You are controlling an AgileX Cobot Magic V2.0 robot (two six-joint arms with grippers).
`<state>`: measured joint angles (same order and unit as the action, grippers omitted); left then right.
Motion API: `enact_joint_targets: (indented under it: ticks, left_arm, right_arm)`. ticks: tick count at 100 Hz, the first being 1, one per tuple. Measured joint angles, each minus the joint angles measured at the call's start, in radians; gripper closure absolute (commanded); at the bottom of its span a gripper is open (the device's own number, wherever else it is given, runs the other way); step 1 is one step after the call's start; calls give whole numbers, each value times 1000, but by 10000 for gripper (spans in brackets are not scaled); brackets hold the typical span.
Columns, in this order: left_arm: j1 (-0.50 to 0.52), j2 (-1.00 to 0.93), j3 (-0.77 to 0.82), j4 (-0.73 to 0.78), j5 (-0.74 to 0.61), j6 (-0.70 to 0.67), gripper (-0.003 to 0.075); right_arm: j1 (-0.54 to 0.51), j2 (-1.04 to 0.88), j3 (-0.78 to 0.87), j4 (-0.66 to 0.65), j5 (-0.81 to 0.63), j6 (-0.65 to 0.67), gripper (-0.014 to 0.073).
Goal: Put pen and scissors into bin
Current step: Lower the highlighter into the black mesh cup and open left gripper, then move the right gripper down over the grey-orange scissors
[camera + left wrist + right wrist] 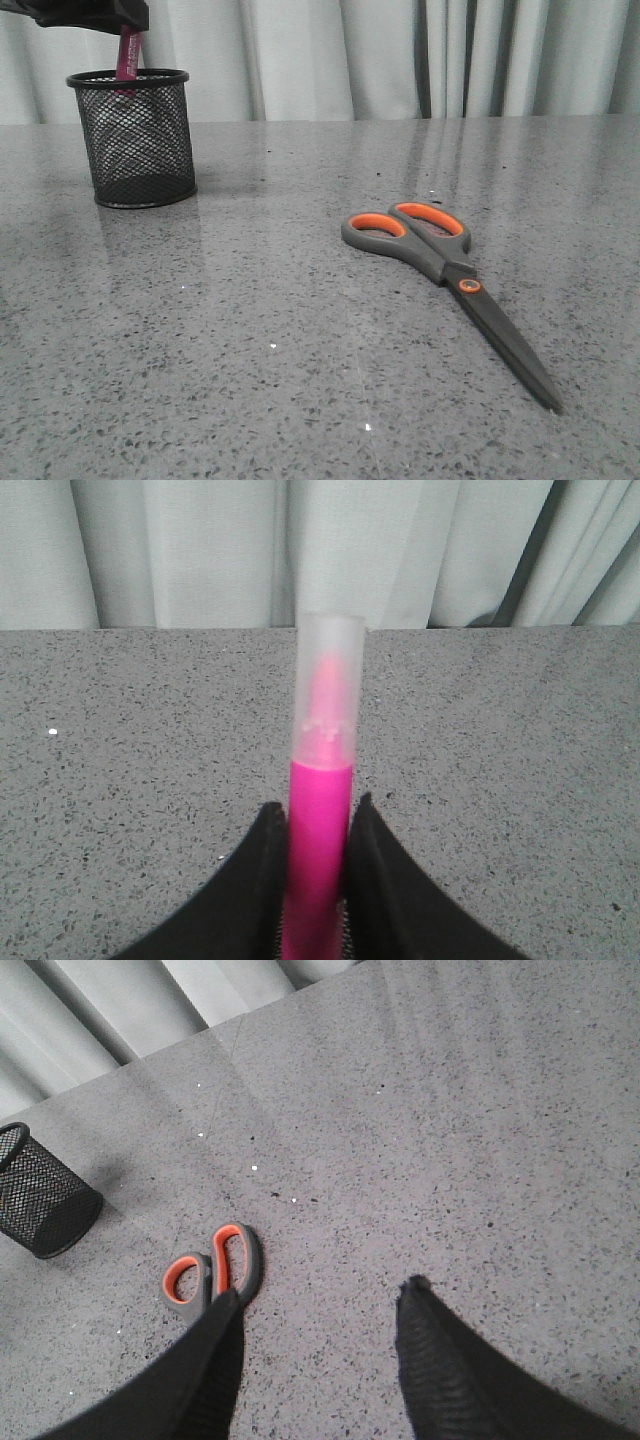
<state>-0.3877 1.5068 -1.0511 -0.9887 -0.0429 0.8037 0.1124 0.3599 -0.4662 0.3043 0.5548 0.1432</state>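
L gripper [316,825] is gripping the pink pen [320,820], jaws closed tight on the barrel, frosted cap end sticking out past the fingertips. In the front view the pen [128,55] is hanging upright w/ its lower end dipping just inside the rim of the black mesh pencil cup [140,150], far left of the grey speckled table [250,380].

Step in hand looks like the drop: pen is going into the cup. To do it well, probably keep the pen vertical and inside the rim, lower a bit more so it isn't falling far, then open the jaws and lift straight up w/o clipping the rim. The cup is light, so a nudge could tip it.

R gripper [320,1300] is hovering w/ jaws about half open, holding nothing, above the scissors [445,275], which are lying flat and closed on the table, well apart from the cup, orange-lined loops pointing toward it. Scissors not yet touched.
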Motion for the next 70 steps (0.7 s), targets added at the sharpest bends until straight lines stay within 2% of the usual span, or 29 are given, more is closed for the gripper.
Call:
enact_joint_targets:
  ticks: [10,20,40,58,70]
  left_arm:
    - [0,0,0,-2,0,0,400]
    - [0,-2,0,-2,0,0,340]
    - [-1,-127,4,0,43,0,345]
    - [-1,-383,4,21,165,0,391]
    - [-1,-551,4,37,297,0,417]
  right_arm:
    - [0,0,0,0,0,0,275]
    - [0,0,0,0,-2,0,275]
    - [0,0,-34,2,-42,-52,276]
    - [0,40,-206,44,-41,-269,277]
    - [0,136,-319,100,43,-443,279]
